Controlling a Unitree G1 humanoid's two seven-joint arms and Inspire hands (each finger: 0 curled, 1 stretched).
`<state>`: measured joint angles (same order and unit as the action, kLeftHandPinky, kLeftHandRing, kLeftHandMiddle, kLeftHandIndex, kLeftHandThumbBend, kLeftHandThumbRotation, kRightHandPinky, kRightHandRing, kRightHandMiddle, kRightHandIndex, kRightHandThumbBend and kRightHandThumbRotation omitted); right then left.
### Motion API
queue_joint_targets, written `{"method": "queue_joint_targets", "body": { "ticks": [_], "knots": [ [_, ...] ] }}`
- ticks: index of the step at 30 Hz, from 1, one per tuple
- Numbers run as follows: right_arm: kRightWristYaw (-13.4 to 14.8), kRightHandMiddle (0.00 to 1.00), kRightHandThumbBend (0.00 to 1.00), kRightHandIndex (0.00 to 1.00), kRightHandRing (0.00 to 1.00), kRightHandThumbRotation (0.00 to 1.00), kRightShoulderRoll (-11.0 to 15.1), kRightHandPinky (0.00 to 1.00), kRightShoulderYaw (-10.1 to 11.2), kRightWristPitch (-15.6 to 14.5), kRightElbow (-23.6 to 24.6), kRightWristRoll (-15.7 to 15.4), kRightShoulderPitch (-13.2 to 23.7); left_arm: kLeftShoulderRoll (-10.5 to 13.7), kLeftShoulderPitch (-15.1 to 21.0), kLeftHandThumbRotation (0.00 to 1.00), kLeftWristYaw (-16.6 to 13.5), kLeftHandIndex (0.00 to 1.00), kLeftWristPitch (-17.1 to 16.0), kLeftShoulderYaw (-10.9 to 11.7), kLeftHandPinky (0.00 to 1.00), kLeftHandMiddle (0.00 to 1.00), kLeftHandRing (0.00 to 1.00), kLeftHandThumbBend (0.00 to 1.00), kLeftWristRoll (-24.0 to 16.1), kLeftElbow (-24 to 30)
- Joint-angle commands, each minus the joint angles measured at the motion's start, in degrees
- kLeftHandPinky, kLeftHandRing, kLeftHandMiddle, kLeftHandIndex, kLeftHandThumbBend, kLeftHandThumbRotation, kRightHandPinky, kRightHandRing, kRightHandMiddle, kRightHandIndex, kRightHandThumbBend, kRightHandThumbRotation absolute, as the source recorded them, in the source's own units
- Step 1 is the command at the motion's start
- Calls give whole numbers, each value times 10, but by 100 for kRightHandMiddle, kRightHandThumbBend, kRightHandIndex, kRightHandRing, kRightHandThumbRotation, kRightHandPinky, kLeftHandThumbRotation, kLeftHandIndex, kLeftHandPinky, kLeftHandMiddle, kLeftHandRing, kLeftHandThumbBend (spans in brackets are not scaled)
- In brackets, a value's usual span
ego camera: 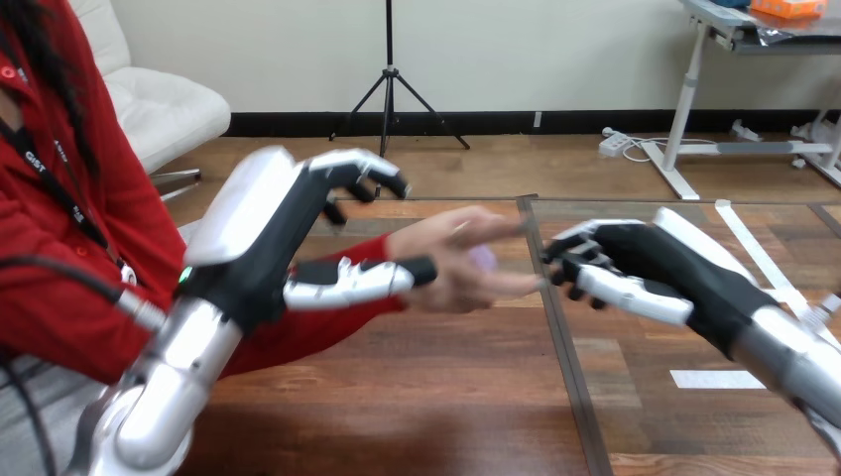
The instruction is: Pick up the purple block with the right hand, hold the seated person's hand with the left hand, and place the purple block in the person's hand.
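The purple block [483, 259] is in the person's hand [451, 283], just right of the frame's centre. It shows as a pale patch in the cupped palm, between the upper finger and the lower ones. That hand reaches in from the left above the wooden table [446, 397], with its fingertips pointing right.

The robot's left hand [263, 233] fills the left-centre of the frame, at the end of its silver forearm [169, 387], which rises from the lower left corner. Its thumb [347, 283] lies straight along the near side of the person's wrist [402, 248], with the tip reaching the heel of the person's hand. Its fingers [357, 169] arch over the wrist, loosely bent, and the table shows in the gap between them and the wrist. The hand therefore brackets the wrist without closing on it.

The robot's right hand [655, 260] comes in from the right edge, right of centre. Its fingers [570, 248] are loosely bent and a little spread, with nothing between them. They sit just beside the person's fingertips, and I cannot tell whether they touch. Its white thumb [635, 295] lies below them and points left.

A dark seam [567, 367] runs down the table under the gap between the person's hand and the right hand. A plain white rectangular sticker [716, 379] lies in the lower right, and a strip of white tape [742, 238] slants behind the right hand.
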<state>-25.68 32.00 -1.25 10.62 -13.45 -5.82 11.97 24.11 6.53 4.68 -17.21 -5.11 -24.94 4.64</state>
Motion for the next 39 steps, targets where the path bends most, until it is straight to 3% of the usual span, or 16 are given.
{"method": "queue_joint_targets", "body": {
  "ticks": [1, 7, 18, 31, 39],
  "knots": [
    [-2, 65, 43, 69, 61, 69, 14, 52, 35, 11, 40, 26, 0, 14, -22, 64, 12, 67, -5, 19, 56, 76, 72, 88, 21, 16],
    [-4, 65, 44, 69, 61, 70, 17, 52, 51, 24, 44, 36, -21, 17, -49, 68, 19, 70, -16, 27, 58, 78, 74, 97, 36, 15],
    [-5, 65, 44, 69, 60, 70, 12, 52, 81, 46, 46, 65, -59, 10, -90, 72, 26, 74, -44, 35, 63, 79, 76, 100, 75, -3],
    [0, 65, 49, 69, 60, 69, 0, 52, 108, 86, 40, 93, -106, -14, -125, 87, 2, 73, -131, 34, 64, 77, 74, 99, 111, -83],
    [4, 65, 56, 69, 59, 69, -26, 51, 120, 103, 41, 132, -144, -40, -141, 93, -5, 71, -200, 33, 66, 75, 73, 90, 152, -149]
  ]
}}
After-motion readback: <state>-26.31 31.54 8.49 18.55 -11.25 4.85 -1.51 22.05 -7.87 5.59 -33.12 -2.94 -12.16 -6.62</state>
